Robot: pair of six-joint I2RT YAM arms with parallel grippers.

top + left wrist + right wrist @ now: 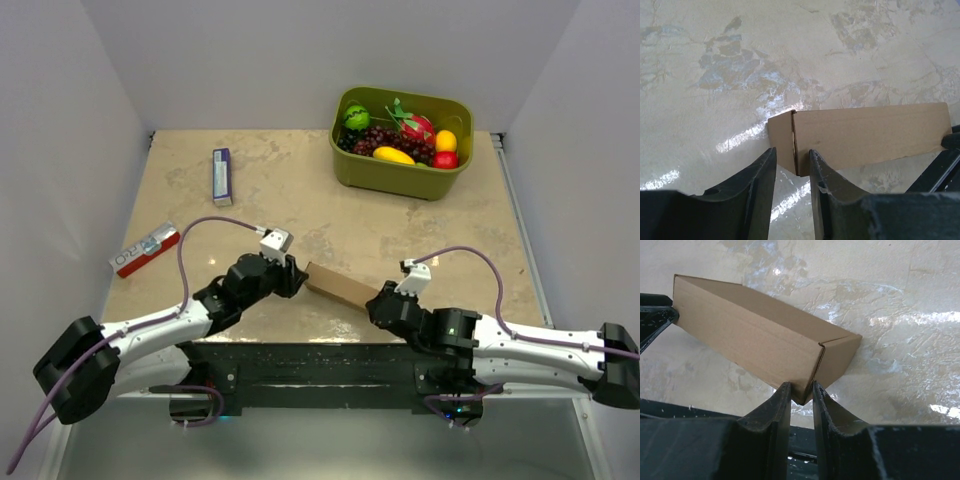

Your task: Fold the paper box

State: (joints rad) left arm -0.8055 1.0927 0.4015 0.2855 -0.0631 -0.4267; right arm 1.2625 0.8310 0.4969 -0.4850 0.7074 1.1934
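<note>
My left fingers (297,277) pinch the left end of the paper box (340,287). My right fingers (378,298) pinch its right end, both narrow.

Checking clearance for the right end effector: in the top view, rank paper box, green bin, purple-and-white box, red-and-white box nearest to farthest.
1. paper box, gripped by the right end effector.
2. green bin, far right corner.
3. purple-and-white box, far left, and red-and-white box, left edge: too close to call.
</note>
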